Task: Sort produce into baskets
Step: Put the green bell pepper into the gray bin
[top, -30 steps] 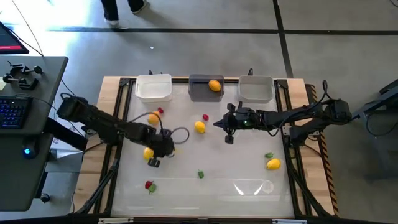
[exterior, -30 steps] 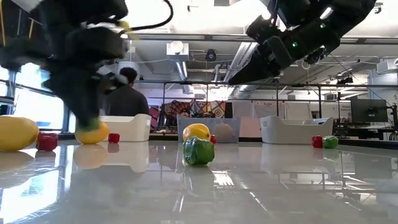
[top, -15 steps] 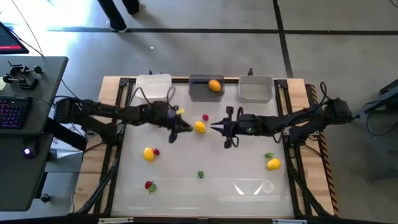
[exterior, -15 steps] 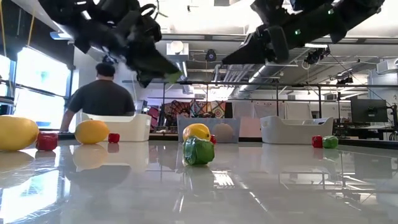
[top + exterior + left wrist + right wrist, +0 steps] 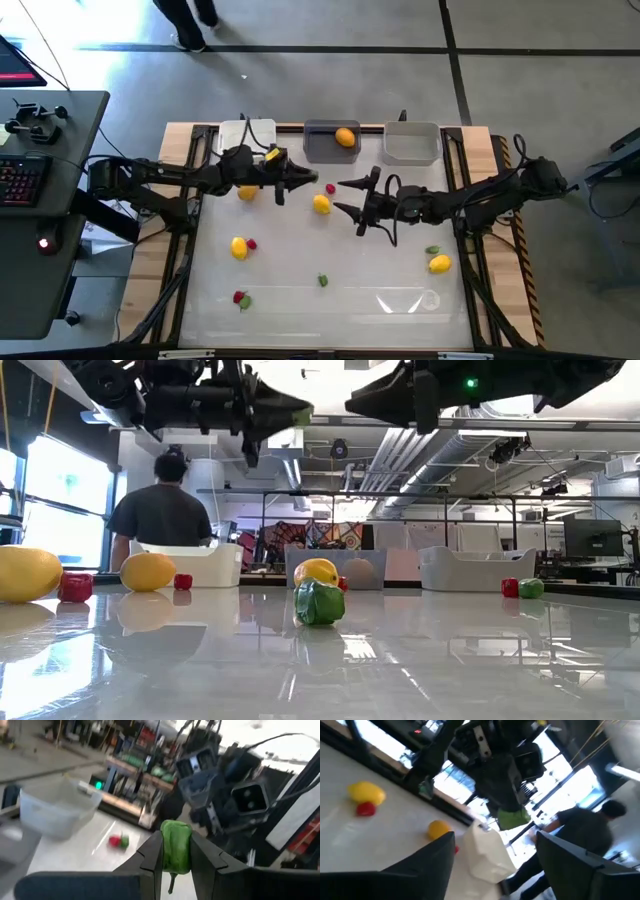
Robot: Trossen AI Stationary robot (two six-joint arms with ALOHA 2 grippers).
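My left gripper [image 5: 311, 182] hangs high over the table's middle, shut on a small green piece of produce [image 5: 175, 842], which also shows at the tip [image 5: 297, 417] in the low view. My right gripper [image 5: 342, 195] faces it from the right, open, with the green piece [image 5: 512, 817] just beyond its fingertips. The white basket [image 5: 247, 140], the dark grey basket [image 5: 322, 148] and the light grey basket [image 5: 411, 143] stand in a row at the far edge. An orange fruit [image 5: 345, 137] lies in the dark grey one. My left gripper pinches the green piece by its two sides [image 5: 165, 851] between its two fingers. The fingers lie about level and point toward the table's right. The piece is lifted clear, well above the table, its thin stem [image 5: 171, 882] hanging below.
Loose produce lies on the table: a yellow fruit [image 5: 321, 204] and a red bit [image 5: 330, 188] under the grippers, an orange fruit [image 5: 246, 192], a yellow fruit [image 5: 238, 247], a green bit [image 5: 322, 280], a yellow fruit [image 5: 439, 263]. A person [image 5: 160, 510] stands beyond the far edge.
My left gripper has risen from low over the table's left part and gone toward the far edge and the right, tipping from pointing down to about level, the green piece between its fingers. My right gripper has opened and risen, tipping up to about level.
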